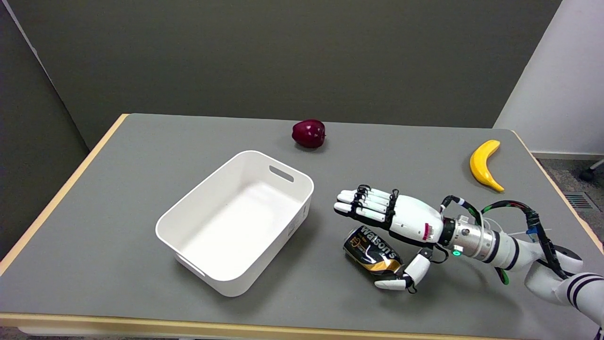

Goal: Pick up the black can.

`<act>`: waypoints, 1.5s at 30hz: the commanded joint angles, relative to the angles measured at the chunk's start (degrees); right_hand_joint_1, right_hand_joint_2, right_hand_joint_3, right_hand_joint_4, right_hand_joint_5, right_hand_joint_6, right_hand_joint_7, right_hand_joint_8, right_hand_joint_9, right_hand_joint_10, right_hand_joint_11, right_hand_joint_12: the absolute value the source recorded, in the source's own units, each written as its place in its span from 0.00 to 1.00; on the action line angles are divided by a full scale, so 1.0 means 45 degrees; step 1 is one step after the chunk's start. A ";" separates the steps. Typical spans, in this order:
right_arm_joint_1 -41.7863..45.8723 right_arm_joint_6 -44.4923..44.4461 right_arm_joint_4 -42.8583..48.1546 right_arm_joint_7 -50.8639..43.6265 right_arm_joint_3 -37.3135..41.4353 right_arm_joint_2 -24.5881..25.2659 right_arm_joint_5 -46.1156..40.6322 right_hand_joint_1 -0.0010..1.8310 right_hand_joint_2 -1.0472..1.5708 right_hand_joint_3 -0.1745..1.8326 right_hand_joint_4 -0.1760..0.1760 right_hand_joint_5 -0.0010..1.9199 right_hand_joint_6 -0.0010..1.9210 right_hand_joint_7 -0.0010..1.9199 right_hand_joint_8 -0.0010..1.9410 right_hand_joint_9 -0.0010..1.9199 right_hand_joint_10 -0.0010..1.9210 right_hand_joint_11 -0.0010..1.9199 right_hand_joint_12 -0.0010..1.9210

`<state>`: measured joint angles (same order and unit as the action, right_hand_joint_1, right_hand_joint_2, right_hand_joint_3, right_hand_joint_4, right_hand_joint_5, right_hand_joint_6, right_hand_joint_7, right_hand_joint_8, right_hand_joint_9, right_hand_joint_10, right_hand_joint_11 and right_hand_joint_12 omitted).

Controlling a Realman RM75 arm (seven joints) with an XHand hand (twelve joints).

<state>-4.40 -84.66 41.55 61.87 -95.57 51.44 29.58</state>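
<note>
The black can (370, 250), with gold and white lettering, lies on its side on the grey table (118, 198), right of the white bin. My right hand (401, 222) reaches in from the lower right and hovers over the can's far side, fingers stretched out straight toward the left. Its thumb (406, 276) sits at the can's near right end. The fingers are close together and not wrapped around the can. Whether the palm touches the can is unclear.
A white rectangular bin (236, 222) with handle slots stands left of the can. A dark red apple (308, 133) rests near the table's far edge. A yellow banana (484, 164) lies at the far right.
</note>
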 commanded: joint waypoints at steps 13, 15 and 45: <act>0.0586 -0.1004 0.0015 0.0114 -0.0098 -0.0588 -0.2099 0.24 0.58 0.53 0.49 0.00 0.00 0.00 0.03 0.00 0.11 0.00 0.35; 0.0781 -0.1180 -0.0052 0.0114 -0.0098 -0.0622 -0.2436 0.24 0.58 0.53 0.49 0.00 0.00 0.00 0.03 0.00 0.12 0.00 0.36; -0.0362 -0.0875 -0.2279 -0.1303 -0.0133 -0.0445 -0.0285 0.27 0.58 0.53 0.55 0.00 0.00 0.00 0.01 0.00 0.10 0.00 0.34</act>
<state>-2.63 -89.61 35.81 59.90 -95.91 49.14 22.53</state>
